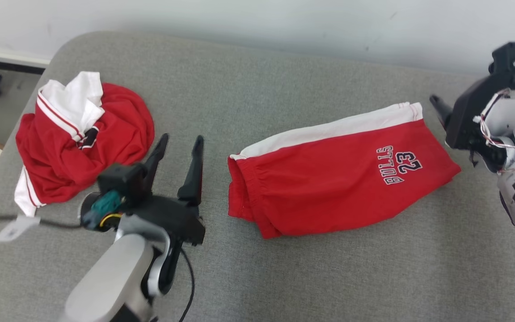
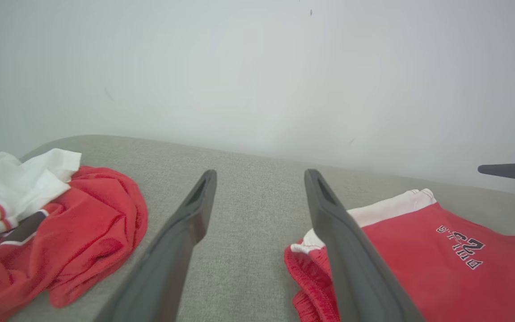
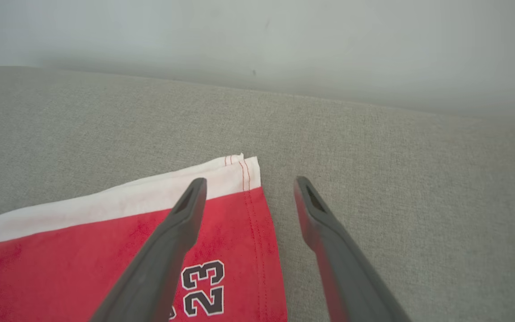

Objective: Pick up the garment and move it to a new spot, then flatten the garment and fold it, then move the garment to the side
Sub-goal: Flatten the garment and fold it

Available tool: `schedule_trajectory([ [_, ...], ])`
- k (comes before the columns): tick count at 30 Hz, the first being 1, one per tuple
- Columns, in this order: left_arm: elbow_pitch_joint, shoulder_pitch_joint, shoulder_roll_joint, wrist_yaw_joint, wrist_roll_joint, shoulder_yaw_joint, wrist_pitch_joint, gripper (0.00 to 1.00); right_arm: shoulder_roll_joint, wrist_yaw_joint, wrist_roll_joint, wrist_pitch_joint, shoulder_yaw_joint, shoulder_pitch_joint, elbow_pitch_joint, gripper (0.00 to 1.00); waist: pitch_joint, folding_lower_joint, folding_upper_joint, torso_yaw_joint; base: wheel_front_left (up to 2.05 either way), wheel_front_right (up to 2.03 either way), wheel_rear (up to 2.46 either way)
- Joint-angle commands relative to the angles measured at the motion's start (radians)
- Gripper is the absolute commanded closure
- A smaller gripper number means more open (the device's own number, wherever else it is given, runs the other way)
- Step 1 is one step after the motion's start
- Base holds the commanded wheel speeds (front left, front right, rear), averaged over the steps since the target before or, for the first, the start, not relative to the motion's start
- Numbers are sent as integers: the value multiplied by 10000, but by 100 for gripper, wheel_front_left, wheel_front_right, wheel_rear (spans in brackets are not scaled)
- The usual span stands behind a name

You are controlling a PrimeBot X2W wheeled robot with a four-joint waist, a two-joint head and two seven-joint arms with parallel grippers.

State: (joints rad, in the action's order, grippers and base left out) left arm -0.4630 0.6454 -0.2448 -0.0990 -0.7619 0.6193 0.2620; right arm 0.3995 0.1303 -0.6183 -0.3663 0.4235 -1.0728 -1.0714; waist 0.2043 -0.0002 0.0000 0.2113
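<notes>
The garment (image 1: 329,179) is a pair of red shorts with a white side stripe and "BULLS 23" print, lying folded and flat on the grey cushion (image 1: 257,85). My left gripper (image 1: 180,142) stands open just left of the waistband end, holding nothing. In the left wrist view the left gripper (image 2: 261,174) spreads wide above bare cushion, with the shorts (image 2: 441,259) beside its right finger. My right gripper (image 1: 441,112) hovers off the shorts' right end. In the right wrist view the right gripper (image 3: 251,181) is open and empty over the white-striped corner of the shorts (image 3: 105,241).
A crumpled red and white jersey (image 1: 83,143) (image 2: 61,232) lies at the cushion's far left, beside my left arm. A white tag on a cable (image 1: 14,228) rests near the left edge. A pale wall (image 1: 284,27) runs behind the cushion.
</notes>
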Motion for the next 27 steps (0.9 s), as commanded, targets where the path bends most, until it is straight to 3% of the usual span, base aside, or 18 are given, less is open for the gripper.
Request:
schedule_trajectory([
  [1, 381, -458, -160, -52, 365, -120, 34, 0, 20, 11, -110, -181, -61, 189, -110, 0, -244, 2, 0, 8, 0, 0, 0],
  [7, 2494, -2534, -898, -435, 1974, -595, 40, 0, 137, 11, -261, -899, -307, 561, -780, 0, -393, 2, 0, 106, 0, 0, 0],
  [11, 3426, -3612, -1103, -485, 2394, -905, 40, 0, 217, 11, -153, -1049, -391, 680, -1101, 0, -261, 2, 0, 271, 0, 0, 0],
  [18, 3755, -4500, -1103, -349, 2575, -1055, 42, 0, 169, 11, -140, -1034, -669, 688, -1633, 0, 169, 2, 0, 603, 0, 0, 0],
  [27, 3753, -4516, -1554, -582, 2979, -943, -107, 0, -258, 11, 181, -1340, -687, 648, -2052, 0, 422, 2, 0, 817, 0, 0, 0],
])
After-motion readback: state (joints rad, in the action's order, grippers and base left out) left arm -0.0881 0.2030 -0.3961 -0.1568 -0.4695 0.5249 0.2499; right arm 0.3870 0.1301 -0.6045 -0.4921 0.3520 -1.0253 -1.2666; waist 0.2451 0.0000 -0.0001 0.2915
